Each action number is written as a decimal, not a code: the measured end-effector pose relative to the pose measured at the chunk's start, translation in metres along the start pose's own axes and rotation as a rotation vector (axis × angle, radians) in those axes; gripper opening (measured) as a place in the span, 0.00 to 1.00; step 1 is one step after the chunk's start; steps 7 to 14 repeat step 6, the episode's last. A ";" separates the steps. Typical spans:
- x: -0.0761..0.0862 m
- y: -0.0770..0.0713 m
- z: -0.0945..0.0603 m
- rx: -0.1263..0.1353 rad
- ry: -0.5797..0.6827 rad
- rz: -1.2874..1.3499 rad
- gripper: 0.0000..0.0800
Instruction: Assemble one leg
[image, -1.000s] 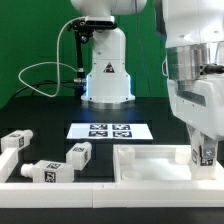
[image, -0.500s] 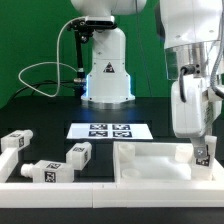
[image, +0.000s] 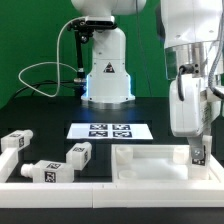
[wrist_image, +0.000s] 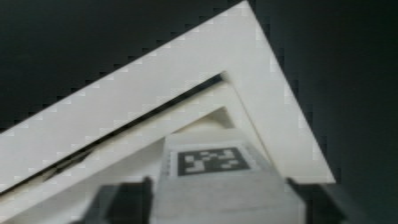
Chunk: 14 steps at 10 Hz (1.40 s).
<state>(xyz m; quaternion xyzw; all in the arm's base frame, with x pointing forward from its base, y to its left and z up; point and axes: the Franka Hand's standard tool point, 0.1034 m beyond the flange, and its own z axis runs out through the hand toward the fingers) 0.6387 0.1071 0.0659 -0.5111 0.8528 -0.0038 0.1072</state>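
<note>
Between the gripper's (image: 200, 155) opening fingers, a tagged leg (image: 199, 154) upright in the white tray part's (image: 150, 164) corner at the bench's front edge, exterior view's right. Three spare legs (image: 50, 160) lying toward the opposite front corner.

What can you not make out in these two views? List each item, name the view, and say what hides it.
- Gripper jaws, exterior view: too small to tell whether they clamp the leg.
- Leg's lower end, wrist view: the fingers are blurred and cut by the edge.
- White tray-shaped part, exterior view: its right end is cut off by the frame.
</note>
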 end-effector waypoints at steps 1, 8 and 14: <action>-0.001 0.000 -0.001 0.001 -0.002 -0.015 0.67; -0.020 -0.012 -0.049 0.028 -0.062 -0.096 0.81; -0.020 -0.012 -0.049 0.028 -0.062 -0.096 0.81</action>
